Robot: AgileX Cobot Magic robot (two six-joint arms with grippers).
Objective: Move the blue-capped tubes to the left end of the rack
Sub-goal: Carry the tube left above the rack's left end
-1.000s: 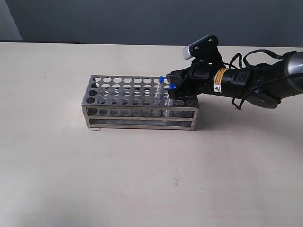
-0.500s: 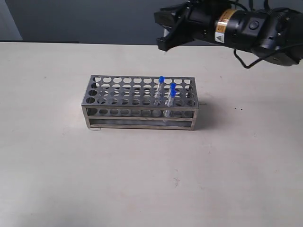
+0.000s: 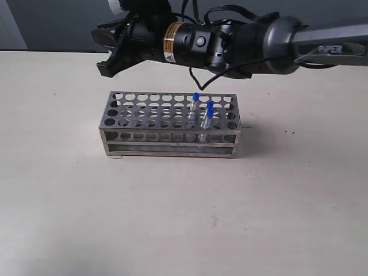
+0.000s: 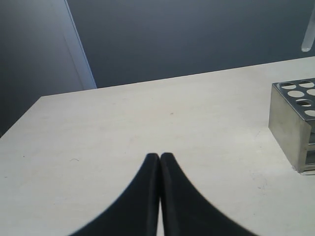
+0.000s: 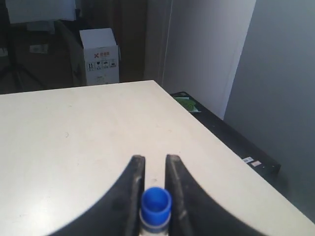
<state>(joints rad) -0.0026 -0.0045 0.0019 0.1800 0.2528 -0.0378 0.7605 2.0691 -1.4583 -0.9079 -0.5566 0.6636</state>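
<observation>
The silver rack [image 3: 167, 144] stands mid-table, and its corner [image 4: 285, 132] also shows in the left wrist view. Two blue-capped tubes [image 3: 195, 106] [image 3: 209, 115] stand upright in holes near its right end. My right gripper [image 3: 107, 54] hovers above and behind the rack's left end, having reached across from the right. The right wrist view shows this gripper [image 5: 153, 160] shut on a blue-capped tube [image 5: 156, 202]. A clear tube end [image 4: 307, 34] hangs at the edge of the left wrist view. My left gripper [image 4: 160, 156] is shut and empty over bare table, left of the rack.
The right arm's black body and cables [image 3: 230, 40] stretch over the table behind the rack. A white cardboard box [image 5: 101, 56] stands on the floor beyond the table's edge.
My right arm has risen from the rack's right end and swung left, now hovering above and behind the left end. The two tubes in the rack have not moved.
</observation>
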